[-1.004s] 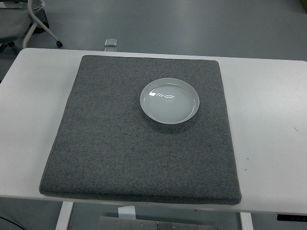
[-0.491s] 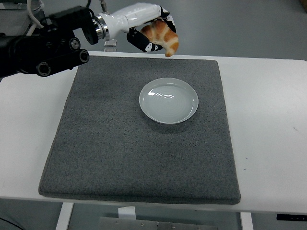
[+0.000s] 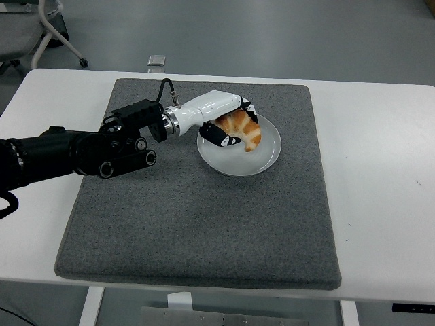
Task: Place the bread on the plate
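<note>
one croissant-shaped bread (image 3: 243,130) is held over the plate (image 3: 268,157), toward the table's far edge, with the left hand (image 3: 221,122) fingers clamped on it. if released crookedly, it could be rolled off the rim onto the grey mat (image 3: 197,231).

Looks like a lab or test room rather than a home. Shows a plain white table (image 3: 380,176) on bare metal legs, covered by a grey felt mat (image 3: 197,224), standing on smooth grey-blue floor (image 3: 272,34). Has a wheeled office chair base (image 3: 58,37) at 11 o'clock, and a black robot arm (image 3: 68,156) reaching in from 9 o'clock.
</note>
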`<control>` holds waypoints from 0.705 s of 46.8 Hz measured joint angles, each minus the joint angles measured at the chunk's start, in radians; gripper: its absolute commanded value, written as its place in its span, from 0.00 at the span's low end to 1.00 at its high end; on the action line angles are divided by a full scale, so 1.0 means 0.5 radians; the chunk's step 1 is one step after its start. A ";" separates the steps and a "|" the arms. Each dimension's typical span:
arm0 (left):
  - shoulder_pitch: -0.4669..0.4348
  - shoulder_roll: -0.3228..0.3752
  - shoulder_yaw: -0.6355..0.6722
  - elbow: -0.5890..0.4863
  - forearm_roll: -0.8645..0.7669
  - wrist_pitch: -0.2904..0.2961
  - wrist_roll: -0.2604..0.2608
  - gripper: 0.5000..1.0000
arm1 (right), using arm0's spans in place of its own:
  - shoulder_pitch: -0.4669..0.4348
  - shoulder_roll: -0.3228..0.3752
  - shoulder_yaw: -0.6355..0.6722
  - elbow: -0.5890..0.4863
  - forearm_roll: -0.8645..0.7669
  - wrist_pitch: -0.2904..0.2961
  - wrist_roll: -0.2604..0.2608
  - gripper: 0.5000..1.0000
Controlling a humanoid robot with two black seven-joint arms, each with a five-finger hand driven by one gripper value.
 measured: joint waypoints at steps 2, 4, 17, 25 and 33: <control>0.027 -0.041 -0.001 0.055 0.001 0.001 -0.002 0.00 | 0.000 0.000 0.000 0.000 0.000 0.000 0.000 0.86; 0.047 -0.077 -0.003 0.108 0.001 0.001 -0.004 0.00 | 0.000 0.000 0.000 0.000 -0.001 0.000 0.000 0.86; 0.083 -0.167 -0.027 0.227 -0.043 0.001 -0.004 0.00 | 0.000 0.000 0.000 -0.002 -0.001 0.000 0.000 0.86; 0.110 -0.180 -0.033 0.244 -0.051 0.022 -0.004 0.10 | 0.000 0.000 0.000 -0.003 -0.001 0.000 0.000 0.86; 0.146 -0.191 -0.032 0.296 -0.051 0.066 -0.003 0.31 | 0.000 0.000 0.003 -0.003 -0.001 0.000 0.000 0.86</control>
